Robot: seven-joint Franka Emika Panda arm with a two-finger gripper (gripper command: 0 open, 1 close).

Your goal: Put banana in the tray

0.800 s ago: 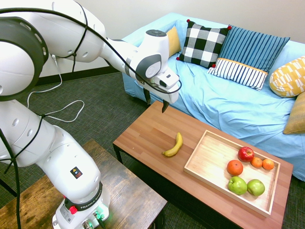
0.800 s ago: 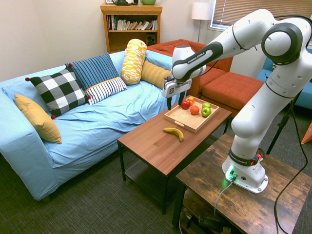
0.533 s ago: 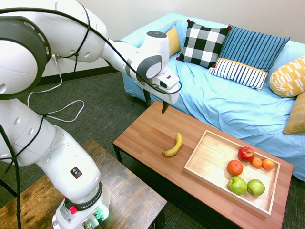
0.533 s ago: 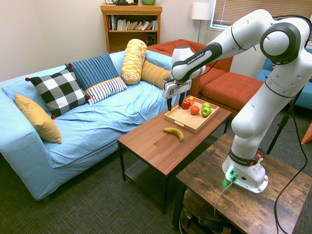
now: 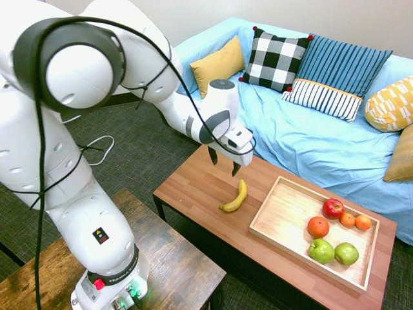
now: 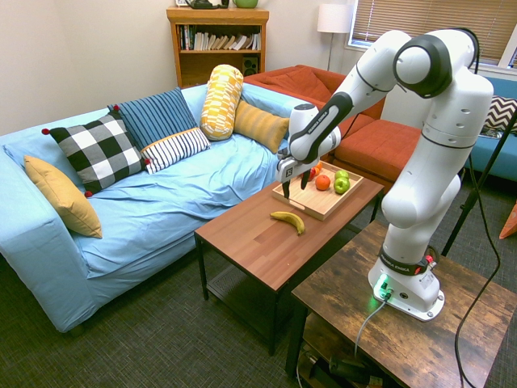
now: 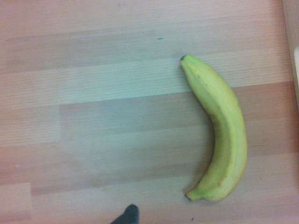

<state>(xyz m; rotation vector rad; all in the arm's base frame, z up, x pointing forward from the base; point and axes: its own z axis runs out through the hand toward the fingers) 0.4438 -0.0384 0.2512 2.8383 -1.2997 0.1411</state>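
Now my gripper (image 5: 224, 166) is wide open and empty, above the table (image 5: 193, 183). The banana (image 5: 235, 197) lies beside the tray (image 5: 259, 223) (yum!). Next, I should line up, go down and grab.

Btwn gripper (image 5: 224, 169) & banana (image 5: 236, 197): open air, nothing in the way. Bare tabletop (image 5: 193, 184) all round banana, so room for fingers on either side. Tray (image 5: 264, 227) is near, a bare strip btwn; its low raised wall is the obstacle en route in. Inside, the tray's banana-side end is free; red apple (image 5: 333, 208), oranges (image 5: 317, 227) & green apples (image 5: 321, 251) block part of the far half. Sofa (image 5: 284, 139) runs along one long side of table.
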